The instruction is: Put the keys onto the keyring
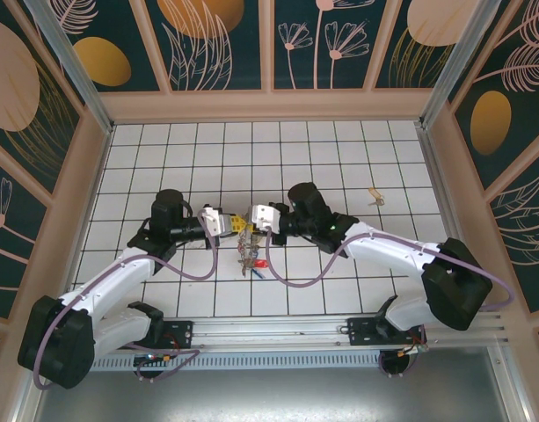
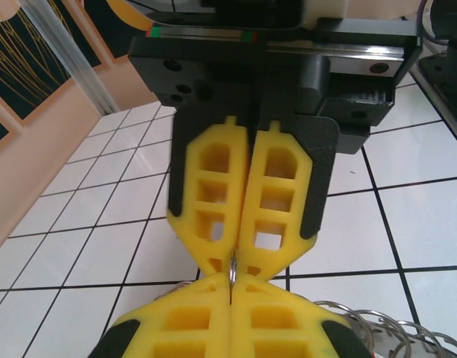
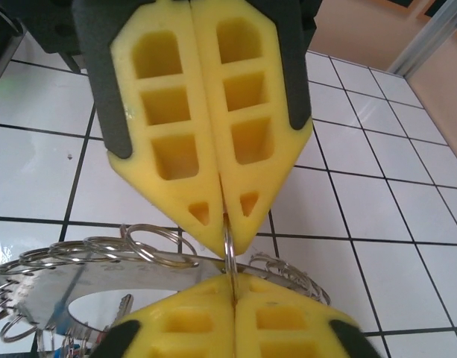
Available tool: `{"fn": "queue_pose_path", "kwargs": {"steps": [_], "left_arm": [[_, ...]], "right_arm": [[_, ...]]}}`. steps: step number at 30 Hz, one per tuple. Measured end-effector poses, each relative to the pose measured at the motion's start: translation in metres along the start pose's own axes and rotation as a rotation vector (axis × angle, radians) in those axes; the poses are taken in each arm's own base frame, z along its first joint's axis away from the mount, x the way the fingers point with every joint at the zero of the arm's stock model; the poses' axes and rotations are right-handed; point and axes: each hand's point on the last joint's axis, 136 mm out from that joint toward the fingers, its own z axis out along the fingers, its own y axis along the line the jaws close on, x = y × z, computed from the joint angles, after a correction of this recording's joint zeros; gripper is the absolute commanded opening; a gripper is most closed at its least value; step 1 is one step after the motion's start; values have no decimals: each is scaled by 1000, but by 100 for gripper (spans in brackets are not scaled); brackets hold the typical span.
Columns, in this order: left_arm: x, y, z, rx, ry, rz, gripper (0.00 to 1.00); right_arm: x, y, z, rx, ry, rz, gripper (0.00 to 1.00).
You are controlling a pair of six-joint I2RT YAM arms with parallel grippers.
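left gripper (image 2: 232, 285): pads squeezed together, pinching a thin small ring (image 2: 232, 270) edge-on right at the tips. It's nose to nose with the other gripper.

small ring: sits bang between the two sets of tips. Each end runs into a seam, so both grippers have a bite of it.

right gripper (image 3: 233, 292): same deal, closed tight on the opposite side of that small ring, tips almost touching the left one's.

keyring (image 3: 57, 280): flat shiny band just under the meeting tips. A whole row of wire loops (image 3: 150, 242) is threaded round its rim. Can't tell whether the pinched small ring is already on it or just next to it.

keys (image 1: 251, 257): a bunch right below the grippers, on the side toward the arm bases. There's a bit of red and blue in there.

loose bit (image 1: 373, 197): lying alone on the tabletop (image 1: 339, 149), well off past the right gripper. It's too small to call, but it might be a stray key.

progress: my read is most of the job's done, since the bunch looks gathered at the keyring. What's left looks like working this one small ring on, then fetching that stray if it is a key.
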Motion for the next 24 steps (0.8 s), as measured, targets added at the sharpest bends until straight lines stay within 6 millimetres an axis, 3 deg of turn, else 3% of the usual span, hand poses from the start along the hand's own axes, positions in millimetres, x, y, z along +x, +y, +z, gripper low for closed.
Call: {"fn": "queue_pose_path", "kwargs": {"steps": [5, 7, 8, 16, 24], "left_arm": [[-1, 1, 0, -2, -5, 1, 3], [-2, 0, -1, -3, -10, 2, 21], [-3, -1, -1, -2, -14, 1, 26], [-5, -3, -4, -14, -23, 9, 29], [12, -4, 4, 17, 18, -24, 26]], "right_arm": [[-1, -2, 0, 11, -4, -2, 0], [-3, -1, -3, 21, -12, -10, 0], [-4, 0, -4, 24, -17, -14, 0], [5, 2, -8, 61, 40, -60, 0], [11, 1, -10, 54, 93, -66, 0]]}}
